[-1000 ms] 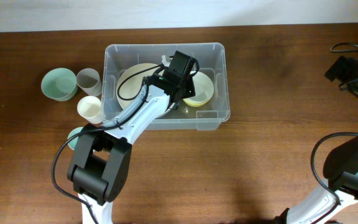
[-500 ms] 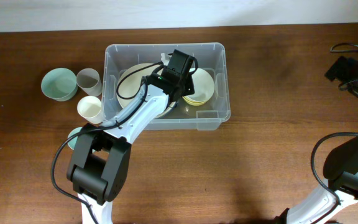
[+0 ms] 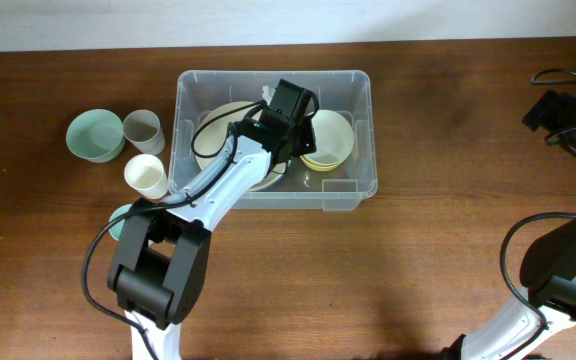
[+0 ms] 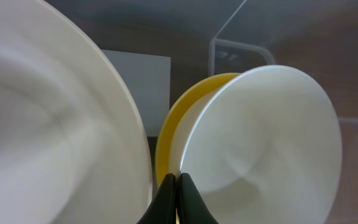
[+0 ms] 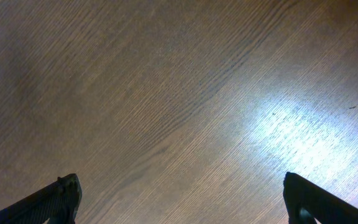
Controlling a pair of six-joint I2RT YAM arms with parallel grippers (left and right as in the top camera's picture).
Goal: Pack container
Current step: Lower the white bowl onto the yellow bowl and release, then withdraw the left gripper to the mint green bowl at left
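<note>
**Container shifted toward the right edge**

The container [image 3: 372, 130] is seen near the far edge of the desk [image 3: 438, 260], about midway along it. It is a large clear rectangular tub with a rounded rim and see-through walls. A moulded recess shows at its near right corner, and a white label [image 4: 138, 84] is seen on its base in the left wrist view. A wide pale plate [image 3: 218, 150] lies in its left half. A white bowl [image 3: 330, 130] nested in a yellow bowl [image 4: 168, 134] lies in its right half.

The left gripper [image 4: 176, 186] is reached down inside the container between plate and bowls. Its fingers are pressed together, with their tips at the white bowl's rim. Whether that rim is caught between them cannot be told. The right gripper [image 5: 179, 186] is held over bare wood, with its fingers spread wide.

Compared with half a second ago, the container has been slid slightly toward the right edge of the desk. The bowls inside have been carried along with it. The left arm is bent much as before.

A green bowl [image 3: 93, 135] and two cups [image 3: 141, 128] stand just left of the container, unmoved.
</note>
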